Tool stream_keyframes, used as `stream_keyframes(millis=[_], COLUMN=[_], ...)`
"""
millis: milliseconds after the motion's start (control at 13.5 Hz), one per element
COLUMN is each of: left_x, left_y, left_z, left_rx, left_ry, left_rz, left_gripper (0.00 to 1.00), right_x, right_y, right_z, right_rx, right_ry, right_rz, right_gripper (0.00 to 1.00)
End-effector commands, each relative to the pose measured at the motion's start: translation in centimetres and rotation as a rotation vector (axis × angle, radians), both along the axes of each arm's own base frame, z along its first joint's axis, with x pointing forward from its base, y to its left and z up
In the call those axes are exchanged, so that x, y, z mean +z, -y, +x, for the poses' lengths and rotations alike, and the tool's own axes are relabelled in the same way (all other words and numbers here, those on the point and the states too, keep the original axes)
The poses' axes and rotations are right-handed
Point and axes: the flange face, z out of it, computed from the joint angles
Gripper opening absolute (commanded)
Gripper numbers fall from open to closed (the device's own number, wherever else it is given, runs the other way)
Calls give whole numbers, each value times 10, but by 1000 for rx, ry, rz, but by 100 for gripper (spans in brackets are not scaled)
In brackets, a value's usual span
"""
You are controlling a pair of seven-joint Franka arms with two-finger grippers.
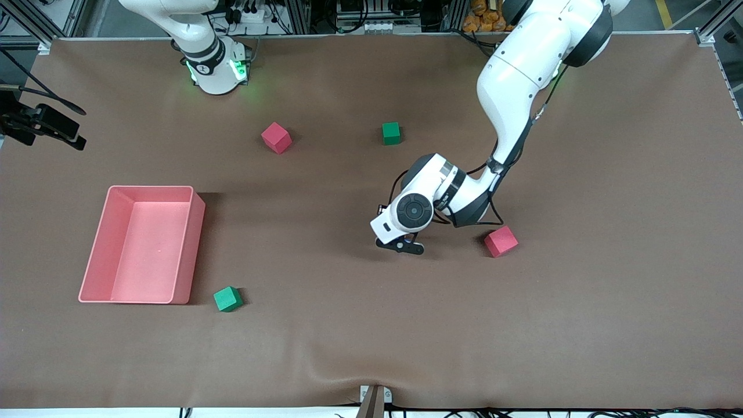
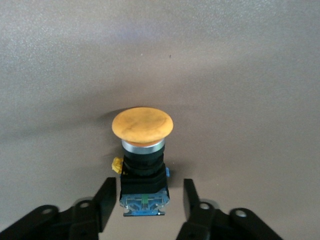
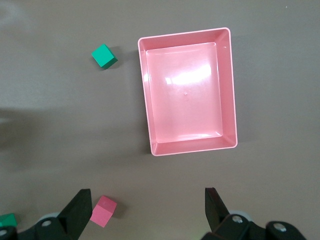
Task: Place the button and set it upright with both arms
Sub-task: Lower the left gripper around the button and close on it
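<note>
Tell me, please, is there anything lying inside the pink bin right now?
No, the right wrist view looks straight down into the pink bin and shows only its bare, glossy floor, with the cubes lying outside it on the table.

From the front, my own white wrist covers the small orange-capped push-button (image 2: 143,165) entirely; only my left wrist view shows it. That view's edge cuts off my left end effector (image 2: 148,205) at the knuckles. My right end effector (image 3: 148,212) shows at the left edge of the front view, and a green foam cube (image 3: 7,220) is clipped at its wrist view's edge.
</note>
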Motion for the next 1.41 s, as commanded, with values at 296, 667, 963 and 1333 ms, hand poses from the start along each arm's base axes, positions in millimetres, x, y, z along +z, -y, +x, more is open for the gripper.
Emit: stream_keyframes(millis=[296,667,963,1333], left_x=[-8,-7,13,61], left_y=[-2,-4,5,45], left_z=[4,6,4,-17], left_rx=[5,8,91,286], left_ry=[14,19,45,172], left_rz=[51,52,68,131], left_gripper=[38,0,0,0], right_x=[6,6,5,5], right_y=[1,2,5,6], right_z=[-5,-5,-5,-6], right_rx=[6,5,-1,-4], right_ry=[11,8,3,2], right_rz=[15,15,16,16], right_gripper=[100,100,100,100])
